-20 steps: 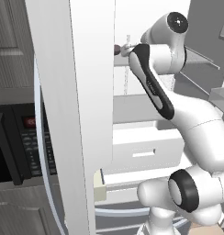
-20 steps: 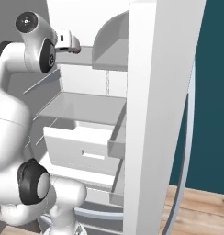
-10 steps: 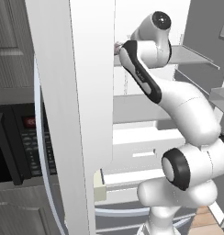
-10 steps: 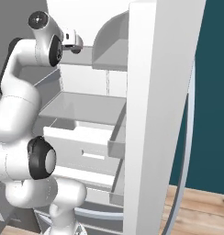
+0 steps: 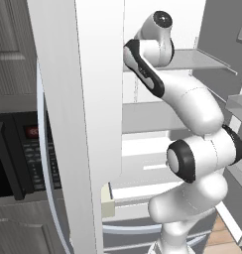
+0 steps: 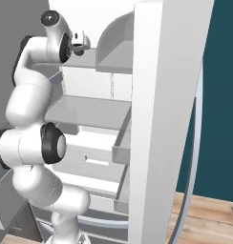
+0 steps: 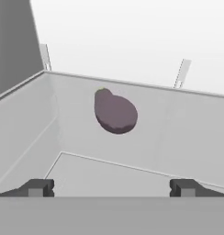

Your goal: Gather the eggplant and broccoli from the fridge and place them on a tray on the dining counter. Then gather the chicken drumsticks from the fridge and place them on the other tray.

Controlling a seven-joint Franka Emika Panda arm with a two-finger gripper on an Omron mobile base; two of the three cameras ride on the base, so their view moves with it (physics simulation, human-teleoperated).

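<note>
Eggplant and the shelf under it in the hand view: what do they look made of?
Eggplant: dull purple skin, matte with no glint, greenish stem end; soft produce, apparently. Shelf: pale grey, smooth and flat, evenly shaded; plastic or frosted glass, the render leaves it open.

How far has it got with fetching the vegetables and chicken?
Barely started. The fridge door stands open and the arm reaches onto an upper shelf. The open gripper faces the eggplant but holds nothing. Everything still needs carrying to the trays.
</note>
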